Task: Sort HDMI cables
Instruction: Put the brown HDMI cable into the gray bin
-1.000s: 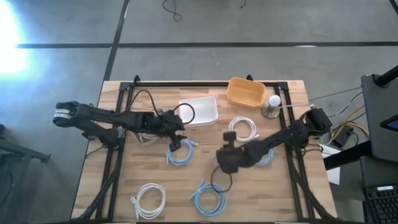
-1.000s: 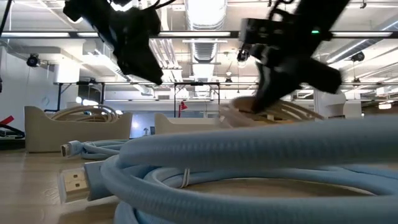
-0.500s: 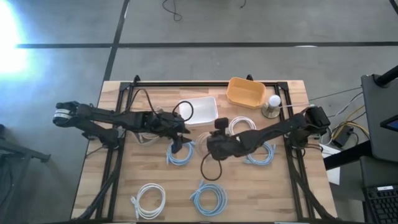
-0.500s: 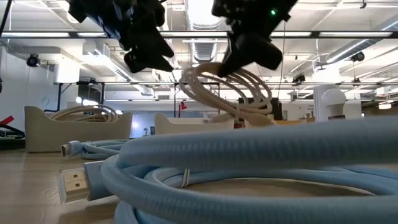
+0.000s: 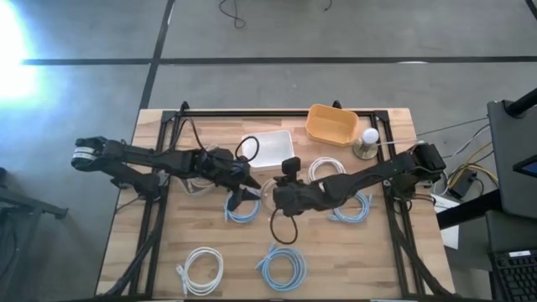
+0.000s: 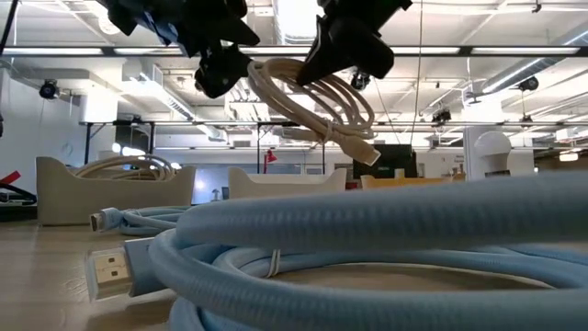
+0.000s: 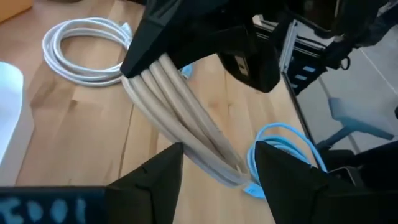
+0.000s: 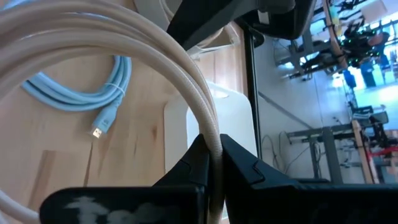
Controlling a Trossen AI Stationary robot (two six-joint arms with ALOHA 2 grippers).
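The right end effector [image 8: 210,163] pinches the beige HDMI cable coil [image 6: 312,103] aloft mid-bench. The left end effector [image 7: 214,163], fingers spread, sits just left, straddling the coil's hanging strands.

A white tray [image 5: 270,148] stands near the far edge of the wooden table [image 5: 210,239]. Beside it is a yellow bin [image 5: 331,124], and next to that a small lamp with a white ball [image 5: 369,139].
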